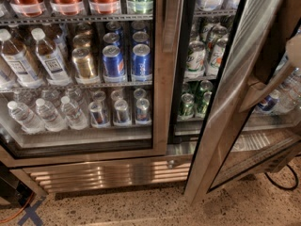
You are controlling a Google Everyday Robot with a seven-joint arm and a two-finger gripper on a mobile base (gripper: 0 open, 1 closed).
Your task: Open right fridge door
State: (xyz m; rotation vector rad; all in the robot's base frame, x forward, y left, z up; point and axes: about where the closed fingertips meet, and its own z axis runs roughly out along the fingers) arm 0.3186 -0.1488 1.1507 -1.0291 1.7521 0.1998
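Beside far-right tool (295, 52), open fridge door (233, 95)

The right fridge door (233, 93) is seen standing open, its steel frame running diagonally from the upper right down to the lower middle of the frame. The gripper (295, 51), a pale blurred shape, is found at the right edge, by the upper end of the door handle (265, 91). The left door (162, 69) is shut, with blue cans (141, 62) and water bottles (47, 117) shown behind its glass.
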